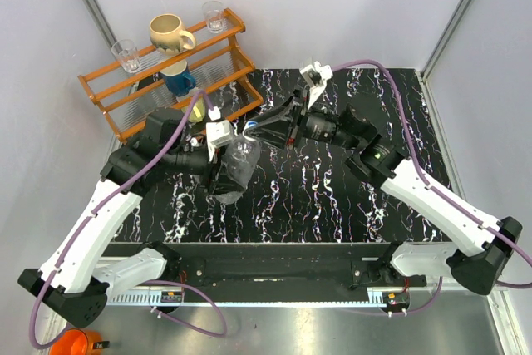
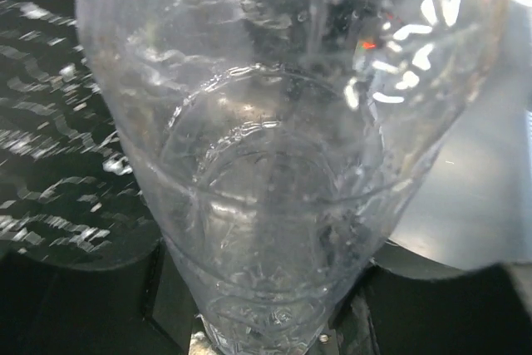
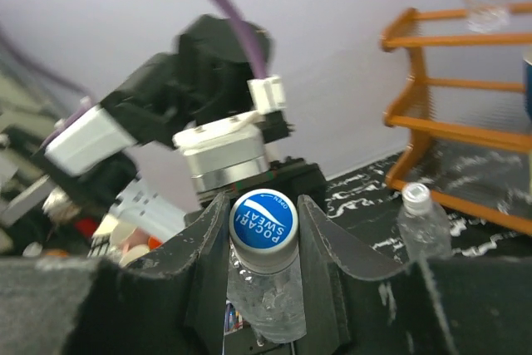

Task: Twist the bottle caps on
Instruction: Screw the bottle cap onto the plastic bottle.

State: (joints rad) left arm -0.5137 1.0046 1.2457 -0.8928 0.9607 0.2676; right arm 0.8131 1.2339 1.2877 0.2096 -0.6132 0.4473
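The left gripper (image 1: 224, 174) holds a clear bottle (image 1: 239, 160) up off the table (image 1: 332, 205). The bottle is tipped over, with its neck pointing at the other arm. The fingers are closed partway, round the fat part of the bottle. The right gripper (image 3: 263, 209) is at the neck. Its two fingers press on the sides of the cap (image 3: 264, 222), a small round one with a blue top. The cap sits on the neck, but I cannot tell how far it is screwed on.

The bottle looks empty, so it should be very light. Its wall is thin and soft and will likely dent if squeezed hard. It is smooth too, so it may spin in the grip when the cap is turned. The ribbed body is the best place to hold it. The cap looks hard and is best gripped by its sides.

A second bottle (image 3: 422, 226) stands on the table just beside the orange rack (image 3: 416, 81), with a white cap (image 3: 416, 195) on top. The rack holds a mug (image 1: 169, 33) and glasses (image 1: 127, 54) close behind the left arm — those could break if bumped. There is more open table to the right and toward the arm bases — a safer way to move.
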